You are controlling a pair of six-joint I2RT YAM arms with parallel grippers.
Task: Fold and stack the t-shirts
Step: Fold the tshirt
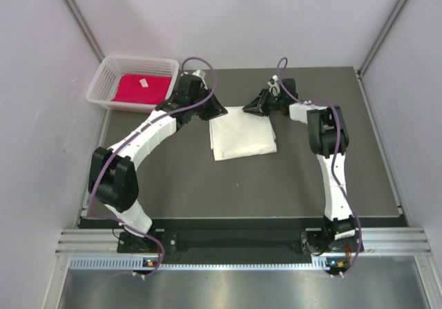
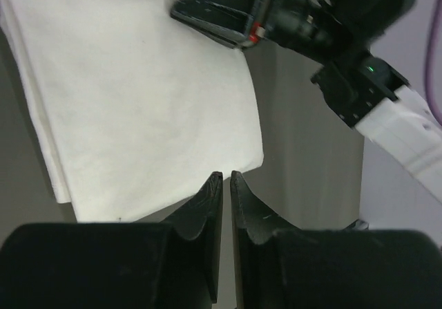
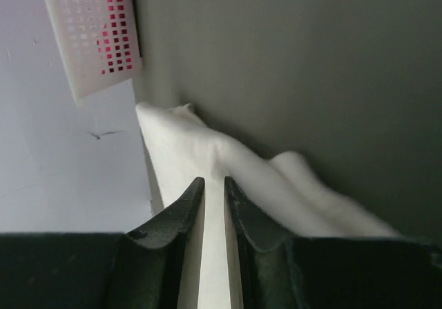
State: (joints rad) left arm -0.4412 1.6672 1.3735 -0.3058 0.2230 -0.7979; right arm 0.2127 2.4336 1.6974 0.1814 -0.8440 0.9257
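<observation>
Pale walls (image 1: pixel 242 19) close in a dark grey surface (image 1: pixel 311 184). A white mesh basket (image 1: pixel 99 81) sits at its far left corner. The red t-shirt (image 1: pixel 141 91) lies in that basket with a small white tag (image 1: pixel 143 82) on top. The cream-white t-shirt (image 1: pixel 242 137) lies near the middle of the surface, toward the far edge, already folded into a layered rectangle.

Both arms reach toward the far edge of that rectangle, one toward each far corner. The left tool (image 2: pixel 224 179) is closed to a thin slit with its tips well above a corner of the cloth. No cloth shows inside the slit. The right tool (image 3: pixel 214 183) is drawn nearly together, and white cloth fills the gap between its fingers. The edge of the shirt is bunched into a ridge just ahead of it, so it appears to have the shirt pinched.

This looks like the start of another fold of the cream-white t-shirt. The next move calls for both tools to hold all the layers and rise together, or the stack will slip apart. The left tool holds no cloth.

No brand or writing is readable, and the tag is too small to make out.
</observation>
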